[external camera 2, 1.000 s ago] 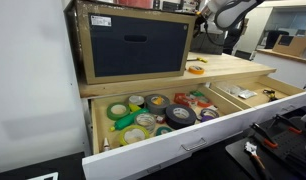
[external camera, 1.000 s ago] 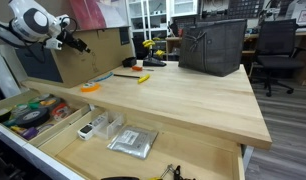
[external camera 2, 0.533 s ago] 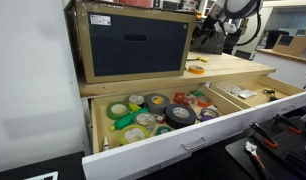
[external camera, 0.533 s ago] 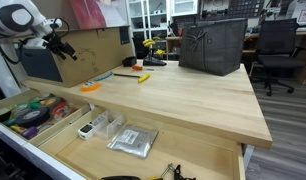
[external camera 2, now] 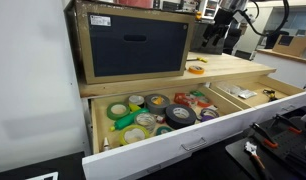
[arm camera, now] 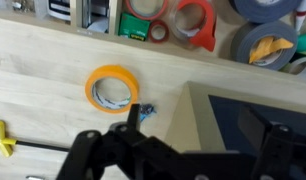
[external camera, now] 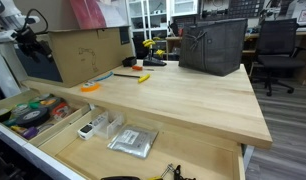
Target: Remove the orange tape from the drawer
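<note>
The orange tape (external camera: 90,87) lies flat on the wooden desk top, outside the drawer (external camera: 33,150); it also shows in an exterior view (external camera 2: 196,69) and in the wrist view (arm camera: 113,88). The drawer (external camera 2: 183,140) stands pulled open below the desk top, with several tape rolls in its end compartment. My gripper (external camera: 31,40) hangs high in the air beside the cardboard box, well above the tape. In the wrist view my gripper (arm camera: 205,130) is open and empty, with one finger (arm camera: 133,115) near the tape and the box under the other.
A cardboard box (external camera 2: 133,45) with a dark front stands on the desk top close to the tape. A green roll (external camera 2: 117,111) and a dark roll (external camera 2: 180,114) lie in the drawer. A yellow-handled tool (external camera: 143,78) and a dark basket (external camera: 213,45) are on the desk.
My gripper has moved sideways high above the desk top, beside the cardboard box. The orange tape has stayed where it lay on the desk.
</note>
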